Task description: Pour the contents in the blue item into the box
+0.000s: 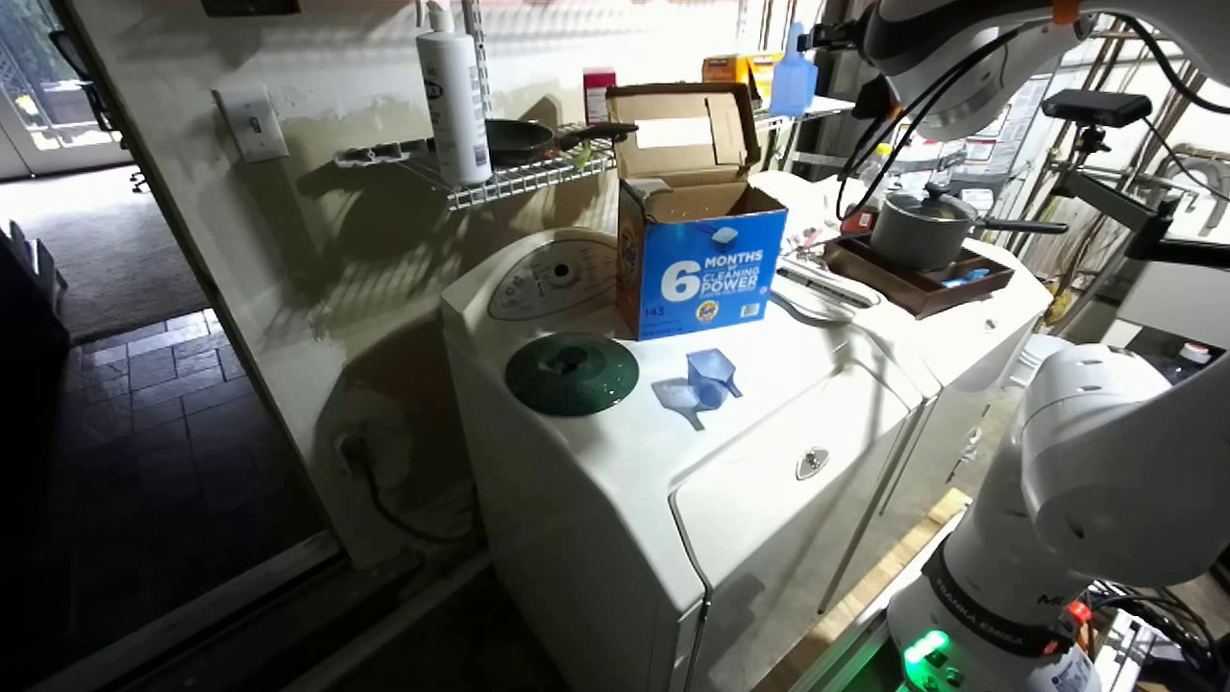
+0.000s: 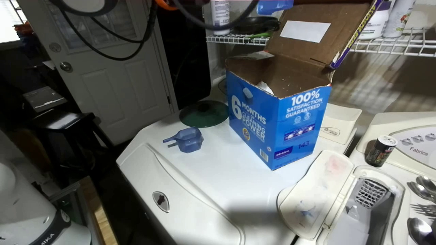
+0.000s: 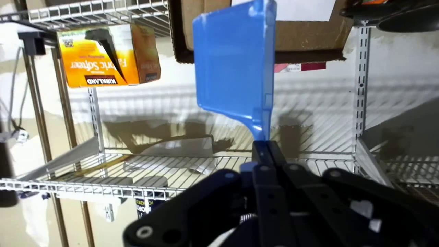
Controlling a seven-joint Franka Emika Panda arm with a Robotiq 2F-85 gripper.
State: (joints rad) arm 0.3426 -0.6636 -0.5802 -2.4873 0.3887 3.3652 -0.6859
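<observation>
The brown cardboard box stands on the white washer with its lid raised; its blue "6" front also shows in an exterior view. Something white shows inside. In the wrist view only its raised lid appears. My gripper is shut on the thin handle of a blue plastic item. The item hangs handle-up in the air near the box lid in both exterior views. Its contents are hidden. A second light-blue cup with a handle lies on the washer before the box.
A green disc lies beside the box. A wire shelf with a white bottle and a dark pan is behind. A grey pot sits on a brown tray. An open cream-coloured container, can and cutlery are nearby.
</observation>
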